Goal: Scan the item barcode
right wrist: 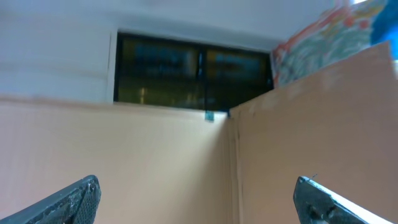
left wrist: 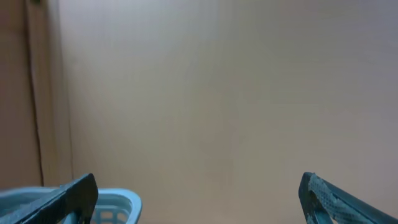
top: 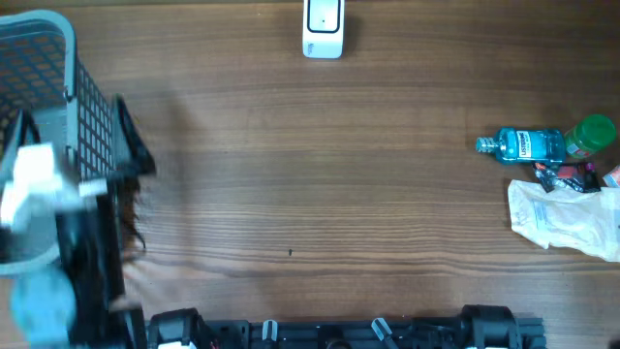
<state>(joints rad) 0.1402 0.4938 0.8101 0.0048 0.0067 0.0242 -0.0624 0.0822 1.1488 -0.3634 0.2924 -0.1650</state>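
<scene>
The items lie at the table's right edge in the overhead view: a blue mouthwash bottle [top: 523, 145], a green-capped container [top: 591, 136], a dark packet [top: 567, 177] and a crumpled white bag [top: 567, 218]. A white barcode scanner [top: 323, 27] stands at the far middle edge. No barcode can be made out. My left arm [top: 87, 242] hangs over the basket at the left. In its wrist view the left gripper [left wrist: 198, 186] is open and empty. My right gripper [right wrist: 196, 185] is open too, with only a wall behind it, and does not show in the overhead view.
A blue-grey mesh basket [top: 58, 58] fills the left edge; its rim [left wrist: 121, 202] shows low in the left wrist view. Both arm bases [top: 339, 330] sit along the front edge. The right wrist view shows cardboard walls and a dark window [right wrist: 193, 68].
</scene>
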